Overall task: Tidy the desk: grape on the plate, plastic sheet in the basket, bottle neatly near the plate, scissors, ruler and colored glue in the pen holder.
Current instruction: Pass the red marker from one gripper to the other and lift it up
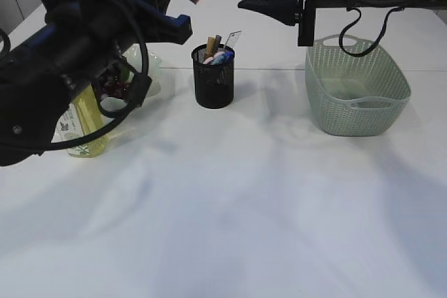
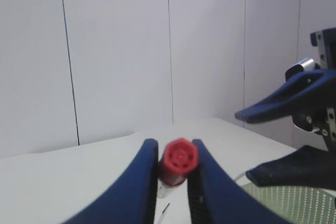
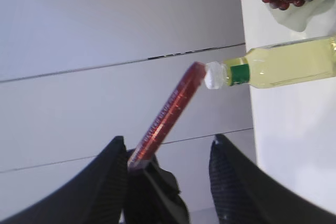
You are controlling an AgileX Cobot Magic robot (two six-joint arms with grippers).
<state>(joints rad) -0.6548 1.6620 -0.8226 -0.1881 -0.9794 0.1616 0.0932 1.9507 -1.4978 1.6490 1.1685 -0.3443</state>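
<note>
One white table (image 1: 230, 207) carries everything. Two arms hang over it, one on each side. The left pincer (image 1: 183, 6) is raised high at the back left, its two blue jaws nearly closed on one red glue tube (image 2: 178, 160); the tube's red cap faces the wrist camera, held between the jaws near their tips. The right pincer (image 1: 262, 6) is raised at the back right, its two black jaws standing apart with nothing between them.

One pale green basket (image 1: 357, 88) sits just below the right pincer, with a clear sheet lying flat in its bottom. One yellow bottle (image 1: 87, 127) stands upright below the left pincer, partly hidden by that arm. One plate (image 1: 150, 75) lies just behind the bottle with one bunch of dark grapes (image 1: 112, 87) on it. One black mesh pen holder (image 1: 214, 78) stands below and between the two pincers, several items sticking out of its top; I cannot count them exactly.
</note>
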